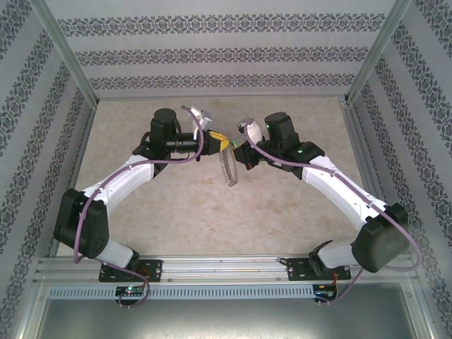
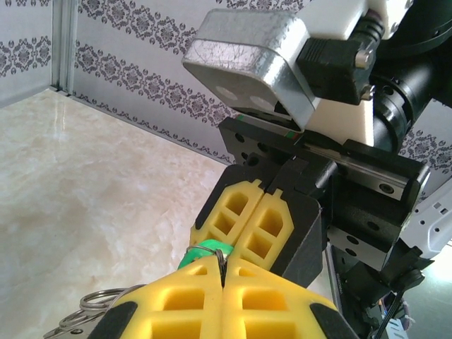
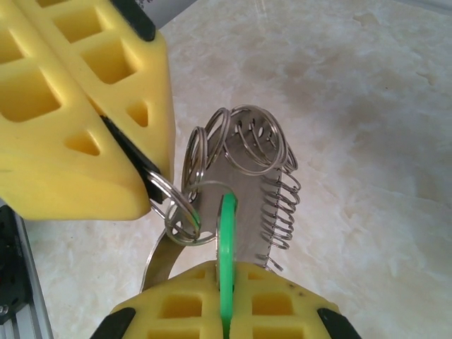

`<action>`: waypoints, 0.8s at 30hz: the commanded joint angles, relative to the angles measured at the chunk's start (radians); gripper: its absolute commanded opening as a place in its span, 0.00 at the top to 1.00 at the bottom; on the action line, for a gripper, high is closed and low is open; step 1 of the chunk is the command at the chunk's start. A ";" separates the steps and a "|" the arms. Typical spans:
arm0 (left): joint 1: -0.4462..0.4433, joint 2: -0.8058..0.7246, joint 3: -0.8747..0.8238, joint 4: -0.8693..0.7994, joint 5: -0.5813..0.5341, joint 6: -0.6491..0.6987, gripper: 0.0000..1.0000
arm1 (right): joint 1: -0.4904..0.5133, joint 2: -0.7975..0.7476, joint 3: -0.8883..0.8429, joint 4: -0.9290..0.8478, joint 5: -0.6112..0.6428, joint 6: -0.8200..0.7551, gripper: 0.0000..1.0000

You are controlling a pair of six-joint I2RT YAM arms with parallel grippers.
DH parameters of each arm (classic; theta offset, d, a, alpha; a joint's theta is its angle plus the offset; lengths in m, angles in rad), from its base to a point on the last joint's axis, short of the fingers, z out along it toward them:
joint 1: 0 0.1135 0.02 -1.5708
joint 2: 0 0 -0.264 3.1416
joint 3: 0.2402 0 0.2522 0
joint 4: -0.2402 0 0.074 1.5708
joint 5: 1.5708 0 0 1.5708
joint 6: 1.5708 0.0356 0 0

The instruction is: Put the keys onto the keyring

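Note:
Above the middle of the table my two grippers meet tip to tip. My right gripper [image 3: 226,274] is shut on the key [image 3: 226,233], whose green head stands edge-on out of the yellow fingers. The keyring [image 3: 244,152] is a curved grey metal band fringed with several small wire rings. My left gripper [image 2: 223,272] is shut on one of these small rings [image 3: 169,201], which rests against the green head. Whether the key is threaded through it I cannot tell. In the top view the keyring [image 1: 227,171] hangs below the left gripper [image 1: 219,141] and the right gripper [image 1: 236,151].
The beige marble-patterned tabletop [image 1: 212,212] lies below the hanging ring. Patterned walls with metal posts [image 1: 70,56] close the table in at the back and on both sides. The arm bases stand on a rail [image 1: 226,267] at the near edge.

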 commanded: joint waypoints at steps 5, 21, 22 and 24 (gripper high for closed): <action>-0.016 -0.024 0.036 -0.057 0.033 0.050 1.00 | -0.010 -0.002 0.072 -0.054 0.090 -0.055 1.00; -0.016 -0.010 0.040 -0.076 0.041 0.058 1.00 | -0.014 -0.022 0.141 -0.078 0.160 -0.066 1.00; -0.016 -0.008 0.040 -0.077 0.042 0.059 1.00 | -0.014 -0.021 0.145 -0.082 0.160 -0.067 1.00; -0.016 -0.008 0.040 -0.078 0.042 0.061 1.00 | -0.014 -0.021 0.151 -0.085 0.163 -0.069 1.00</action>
